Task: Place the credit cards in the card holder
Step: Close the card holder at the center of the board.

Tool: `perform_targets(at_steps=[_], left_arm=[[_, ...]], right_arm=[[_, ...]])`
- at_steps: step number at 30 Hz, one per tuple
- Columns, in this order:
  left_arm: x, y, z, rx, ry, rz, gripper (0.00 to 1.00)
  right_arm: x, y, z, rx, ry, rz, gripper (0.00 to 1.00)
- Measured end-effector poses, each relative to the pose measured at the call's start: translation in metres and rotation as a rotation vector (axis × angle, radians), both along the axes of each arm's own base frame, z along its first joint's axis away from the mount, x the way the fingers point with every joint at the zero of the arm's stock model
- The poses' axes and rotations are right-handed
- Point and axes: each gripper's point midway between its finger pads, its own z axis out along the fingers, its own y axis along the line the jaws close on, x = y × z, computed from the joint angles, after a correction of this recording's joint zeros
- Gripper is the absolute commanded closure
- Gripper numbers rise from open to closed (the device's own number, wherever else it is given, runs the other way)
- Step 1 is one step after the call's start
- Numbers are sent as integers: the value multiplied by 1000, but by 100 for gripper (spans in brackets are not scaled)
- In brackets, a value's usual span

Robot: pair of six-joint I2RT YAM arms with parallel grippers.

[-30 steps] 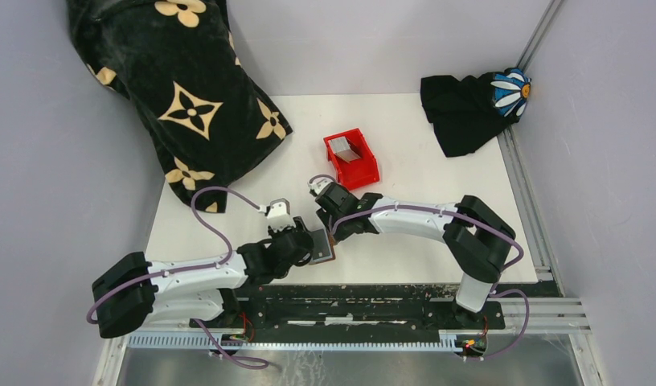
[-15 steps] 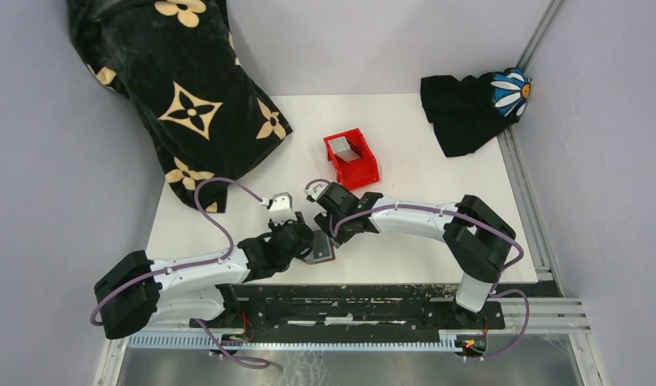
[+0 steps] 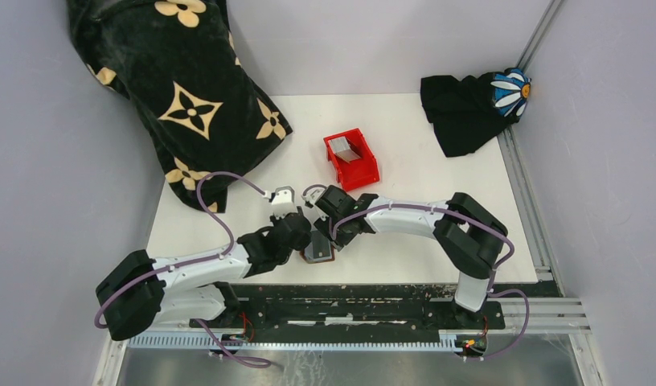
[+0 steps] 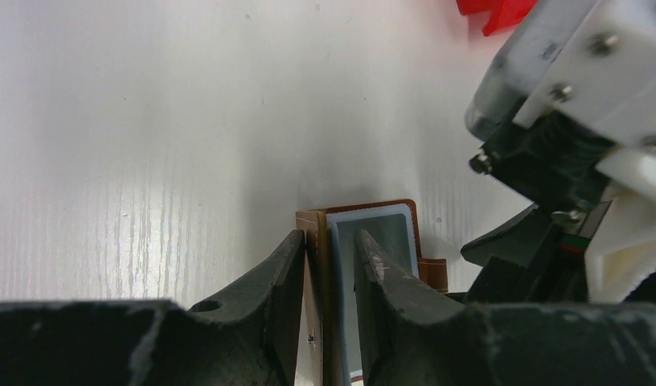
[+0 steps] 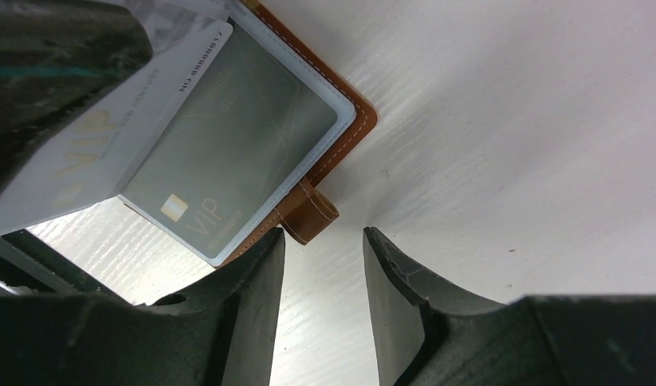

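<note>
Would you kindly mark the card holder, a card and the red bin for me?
card holder [image 5: 313,213]: right wrist view, snap tab.
card [image 5: 228,137]: right wrist view, face.
red bin [image 3: 359,178]: top view, near wall.

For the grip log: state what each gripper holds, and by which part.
Right gripper: nothing; open jaws beside the snap tab of the wallet. Left gripper straddles its brown cover edge; whether it grips cannot be told.

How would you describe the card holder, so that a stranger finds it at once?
On the white table, look nearer the front edge than the red bin. The card holder lies there: a small wallet, open, with a grey card inside. Only it is flat, brown leather with a snap tab.
</note>
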Motion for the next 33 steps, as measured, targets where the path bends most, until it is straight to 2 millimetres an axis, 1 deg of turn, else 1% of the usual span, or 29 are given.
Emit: perform_targets(at_steps=[5,13,26,33], left_arm=[[2,-1,2,-8,0,-7,65],[6,1,-3,9,11,-12,65],[8,-3,-4,-10,23,-27,66],[10,-2,-5,-13,24,-24,67]], right_arm=[[-1,-1,-6,-11,9,7,52],[2,2,-6,-8,-10,28,52],[12,7,-5,-25,-61,68,52],[20,10,-2,-35,-130,74,56]])
